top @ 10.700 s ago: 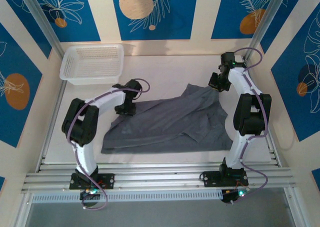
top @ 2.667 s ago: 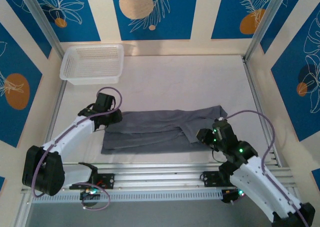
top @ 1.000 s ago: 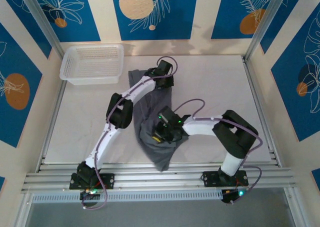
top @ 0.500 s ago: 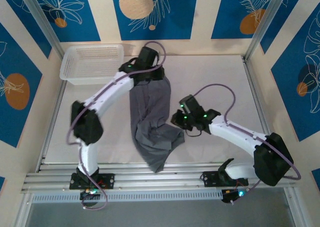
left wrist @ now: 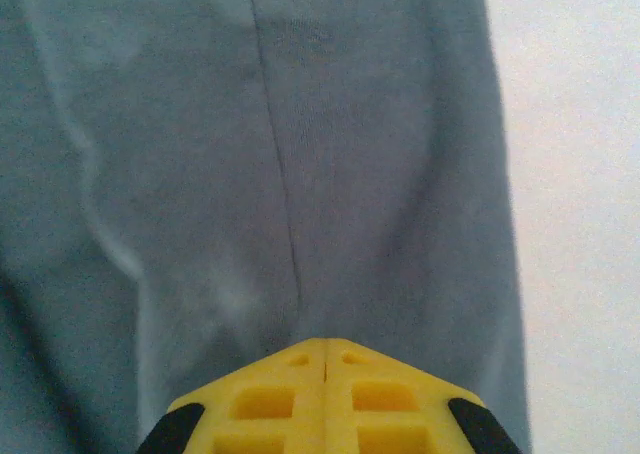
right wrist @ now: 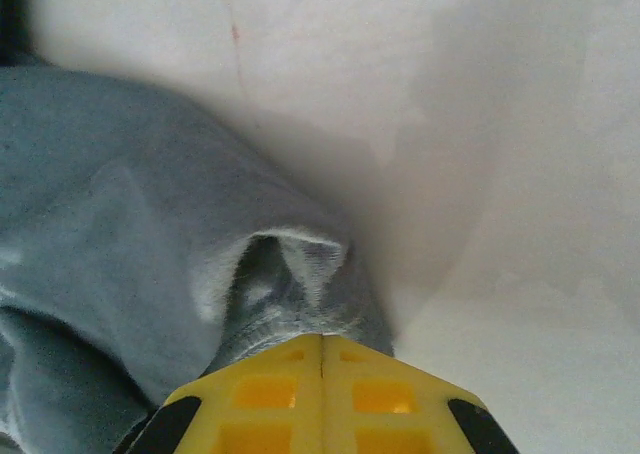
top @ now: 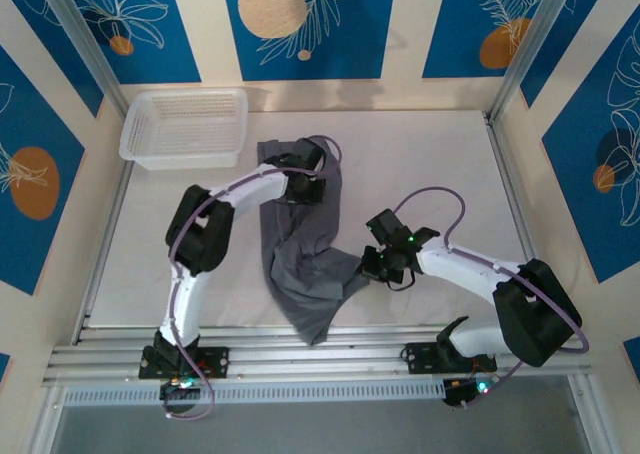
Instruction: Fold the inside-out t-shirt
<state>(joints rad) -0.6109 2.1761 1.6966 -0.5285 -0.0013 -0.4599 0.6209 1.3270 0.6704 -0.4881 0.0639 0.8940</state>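
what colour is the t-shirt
Plain dark slate grey t-shirt, no print; the top view shows it best.

T-shirt [top: 305, 264] mid-worktop [top: 420, 164], lying 12 to 6 o'clock. Basket [top: 183, 93] apart at its 10 o'clock. Left fingers [left wrist: 270, 404] over its 12 o'clock end, right fingers [right wrist: 270, 394] at its 3 o'clock edge.
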